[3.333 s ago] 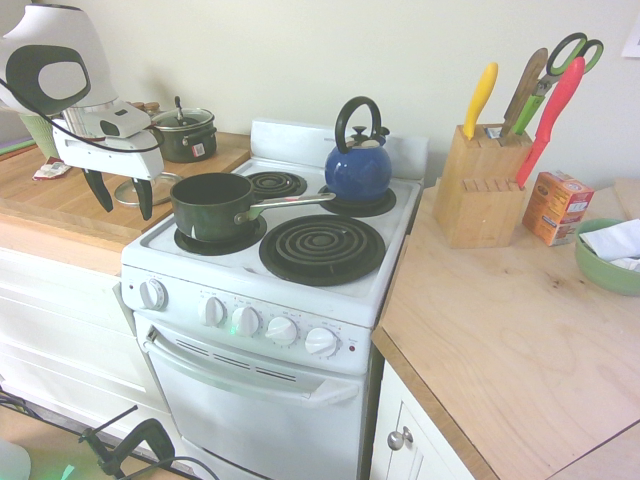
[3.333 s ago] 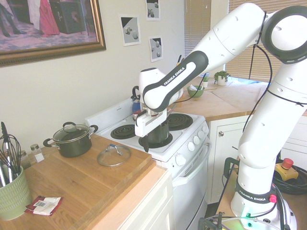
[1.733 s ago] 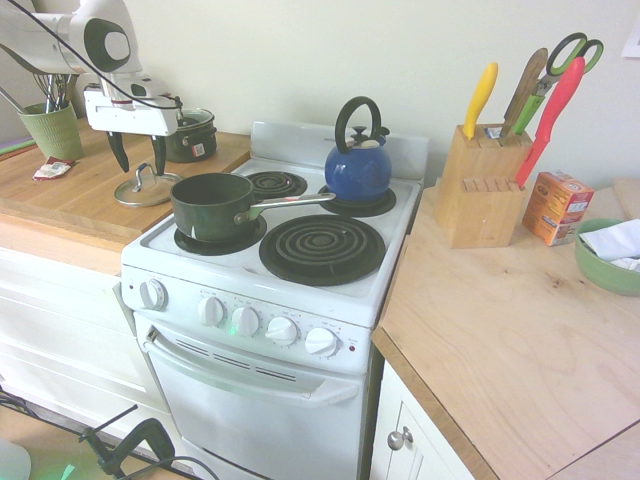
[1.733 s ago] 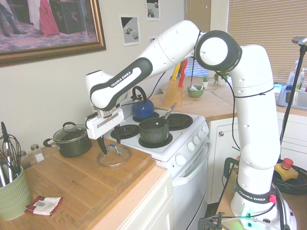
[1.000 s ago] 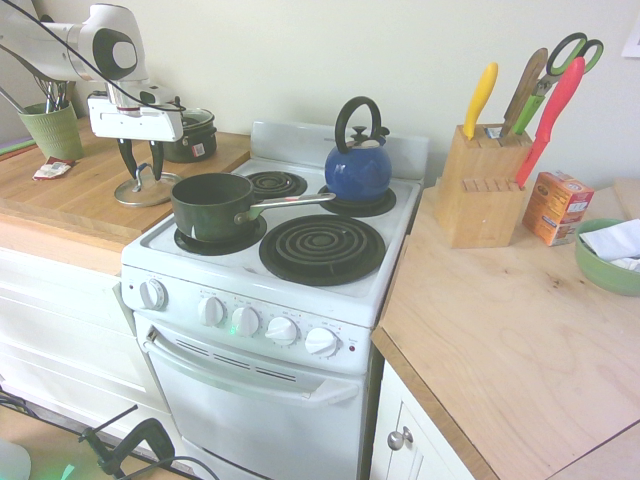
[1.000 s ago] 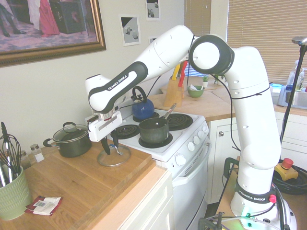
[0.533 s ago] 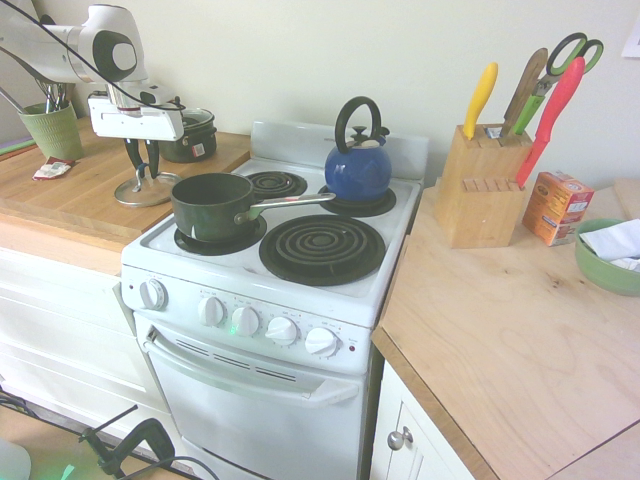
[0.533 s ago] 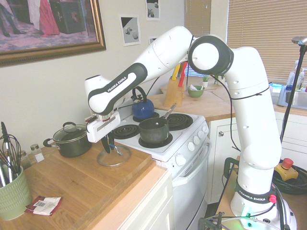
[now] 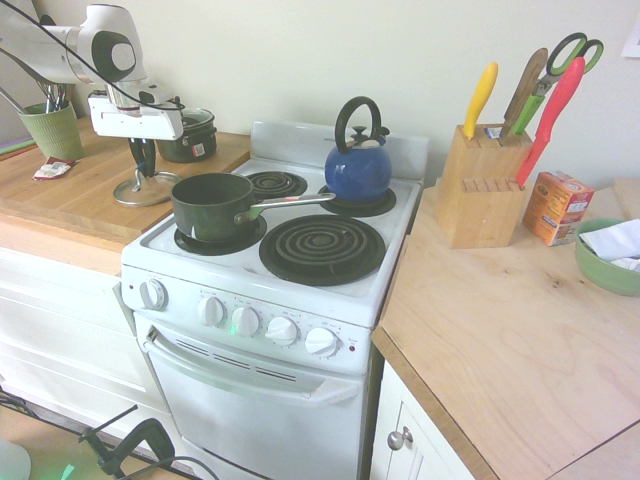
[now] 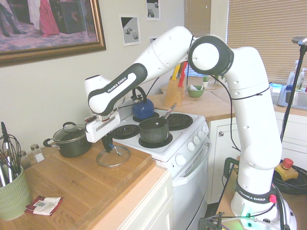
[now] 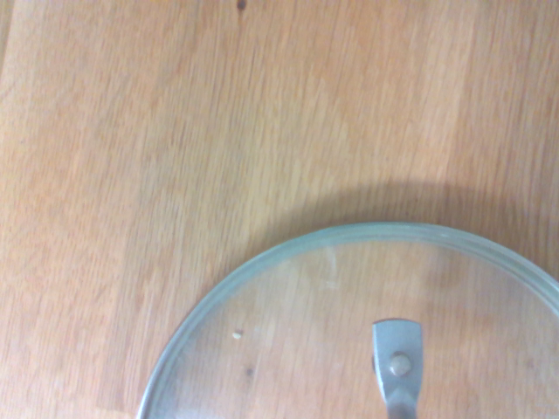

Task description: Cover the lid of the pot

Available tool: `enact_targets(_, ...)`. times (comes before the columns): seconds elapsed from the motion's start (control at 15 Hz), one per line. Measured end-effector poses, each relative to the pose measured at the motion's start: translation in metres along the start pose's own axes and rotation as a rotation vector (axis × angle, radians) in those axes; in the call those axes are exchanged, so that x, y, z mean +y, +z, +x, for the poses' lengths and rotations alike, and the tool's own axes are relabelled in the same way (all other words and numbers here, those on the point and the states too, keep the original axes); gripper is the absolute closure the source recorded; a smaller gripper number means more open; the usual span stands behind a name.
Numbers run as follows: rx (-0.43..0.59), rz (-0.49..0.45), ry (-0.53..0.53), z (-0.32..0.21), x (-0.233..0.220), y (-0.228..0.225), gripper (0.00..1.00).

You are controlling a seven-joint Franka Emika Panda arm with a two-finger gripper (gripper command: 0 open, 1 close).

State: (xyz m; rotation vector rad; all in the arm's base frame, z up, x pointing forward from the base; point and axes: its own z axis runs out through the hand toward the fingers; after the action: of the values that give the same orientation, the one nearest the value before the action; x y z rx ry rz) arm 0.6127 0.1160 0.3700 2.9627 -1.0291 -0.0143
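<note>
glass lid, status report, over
gripper shut on nothing at handle of glass lid; lid flat on wooden counter, saucepan uncovered on stove; nothing seen between them

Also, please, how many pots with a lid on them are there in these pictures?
1: the black two-handled pot, on the wooden counter behind the loose glass lid, seen from the first exterior view. Others may be outside the pictures.
</note>
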Motion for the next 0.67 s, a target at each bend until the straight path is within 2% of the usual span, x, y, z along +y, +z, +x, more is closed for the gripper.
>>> enact_targets(0.2,-0.015,0.033,0.047,0.007,0.007,-0.009,1.0)
enact_targets(0.47,0.004,0.098,0.098,0.014,0.025,-0.058,1.0)
enact_targets(0.67,0.001,0.096,0.113,0.014,0.029,-0.061,1.0)
